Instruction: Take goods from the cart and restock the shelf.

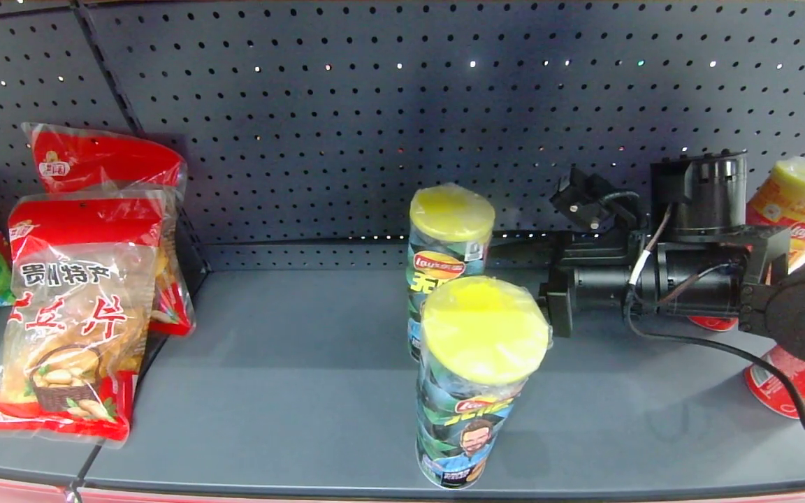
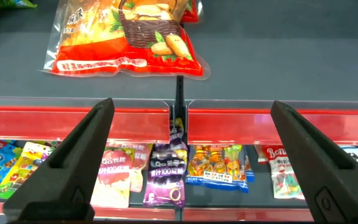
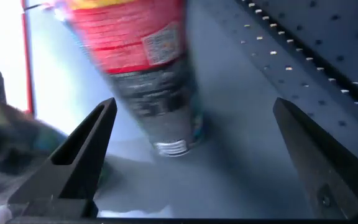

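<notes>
Right gripper (image 3: 192, 102) has its fingers spread wide with nothing between them. Its arm comes in low from the right side of the shelf (image 1: 305, 363), toward the rear chip can (image 1: 448, 237). In the right wrist view a blurred can (image 3: 160, 93) stands just beyond the fingertips, and I cannot tell which can it is. My guess is that the fingers are held open so the can stands free.

The front chip can (image 1: 483, 377) is upright just ahead of the rear one, near the shelf's edge, so the pair form a front-to-back file, as faced stock should. Red cans (image 1: 801, 202) stand at the far right, behind the arm. Snack bags (image 1: 74, 328) lean at the left.

Left gripper (image 2: 192, 104) is likewise open and empty. It hangs before the red front rail (image 2: 135, 121), which I judge keeps it out of the way.
</notes>
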Robot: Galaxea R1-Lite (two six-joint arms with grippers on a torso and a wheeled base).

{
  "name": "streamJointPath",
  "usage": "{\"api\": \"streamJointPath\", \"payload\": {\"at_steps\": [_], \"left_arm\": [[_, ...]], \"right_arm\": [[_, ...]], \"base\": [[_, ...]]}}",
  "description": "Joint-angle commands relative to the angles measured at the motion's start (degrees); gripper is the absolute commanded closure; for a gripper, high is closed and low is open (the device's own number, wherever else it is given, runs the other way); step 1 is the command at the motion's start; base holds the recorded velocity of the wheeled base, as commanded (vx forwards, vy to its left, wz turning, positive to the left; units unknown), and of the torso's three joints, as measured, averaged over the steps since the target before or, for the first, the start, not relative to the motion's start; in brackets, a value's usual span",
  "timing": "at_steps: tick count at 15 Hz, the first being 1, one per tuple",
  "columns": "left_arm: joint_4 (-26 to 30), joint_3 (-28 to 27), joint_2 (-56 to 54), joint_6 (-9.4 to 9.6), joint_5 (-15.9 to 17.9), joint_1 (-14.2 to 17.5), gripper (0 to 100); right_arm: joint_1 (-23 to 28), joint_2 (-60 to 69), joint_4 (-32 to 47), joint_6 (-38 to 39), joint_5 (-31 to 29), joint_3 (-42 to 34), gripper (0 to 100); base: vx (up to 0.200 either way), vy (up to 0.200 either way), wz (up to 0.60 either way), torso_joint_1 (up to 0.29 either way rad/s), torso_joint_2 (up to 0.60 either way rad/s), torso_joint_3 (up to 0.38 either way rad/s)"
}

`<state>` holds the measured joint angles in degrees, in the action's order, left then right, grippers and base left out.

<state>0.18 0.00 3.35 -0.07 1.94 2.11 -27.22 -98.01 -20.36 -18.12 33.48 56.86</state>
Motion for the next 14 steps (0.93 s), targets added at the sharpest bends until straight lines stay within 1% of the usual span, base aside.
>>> {"api": "streamJointPath", "payload": {"at_steps": [1,6,9,14], "left_arm": [[0.0,0.0,0.1,-0.01,0.0,0.0,0],[0.0,0.0,0.1,-0.01,0.0,0.0,0],[0.0,0.0,0.1,-0.01,0.0,0.0,0],[0.0,0.0,0.1,-0.01,0.0,0.0,0]], "right_arm": [[0.0,-1.0,-0.2,0.4,-0.1,0.1,0],[0.4,-1.4,-1.0,1.1,-1.3,0.0,0],[1.6,-1.1,-1.0,1.1,-1.2,-0.3,0],[1.5,0.7,-1.0,1.0,-0.8,-1.7,0]], "base": [[0.000,0.000,0.00,0.000,0.00,0.000],[0.000,0.000,0.00,0.000,0.00,0.000],[0.000,0.000,0.00,0.000,0.00,0.000],[0.000,0.000,0.00,0.000,0.00,0.000]]}}
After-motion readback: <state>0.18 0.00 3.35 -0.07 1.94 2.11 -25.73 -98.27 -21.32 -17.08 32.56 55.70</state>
